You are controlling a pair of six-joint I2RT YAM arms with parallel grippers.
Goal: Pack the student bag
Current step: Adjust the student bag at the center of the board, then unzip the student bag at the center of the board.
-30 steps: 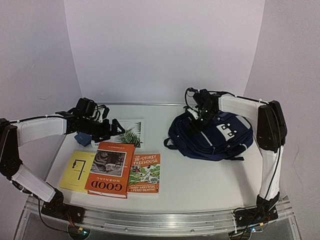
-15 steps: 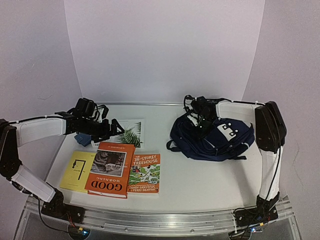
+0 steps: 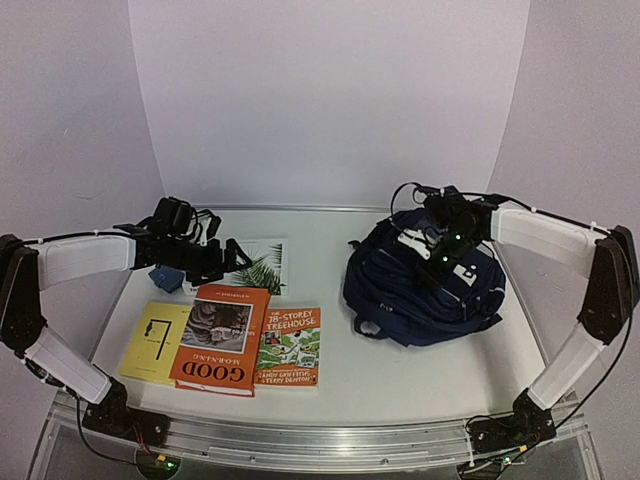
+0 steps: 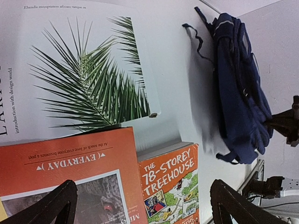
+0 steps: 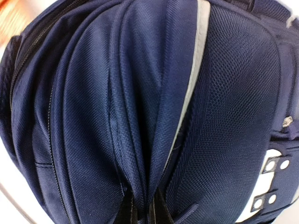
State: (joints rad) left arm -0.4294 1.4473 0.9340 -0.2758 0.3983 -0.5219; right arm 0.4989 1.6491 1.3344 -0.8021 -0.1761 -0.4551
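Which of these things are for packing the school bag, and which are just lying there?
For the job: student bag, pinched by the right gripper; probably the four books to go in: orange Good Morning book, Treehouse book, yellow book, palm-leaf book; left gripper, open above them.
Just lying about: small blue thing beside the left arm, maybe; I cannot tell what it is.

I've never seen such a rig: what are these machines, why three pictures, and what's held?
They are two robot arms bolted to a table. The wide picture comes from a fixed camera above and behind them; the other two come from cameras on each wrist. On the table lie a navy backpack, a palm-leaf book, a yellow book, an orange Good Morning book and The 78-Storey Treehouse. The right arm has jaws shut on a fold of the backpack; the left arm has jaws open above the books, holding nothing.
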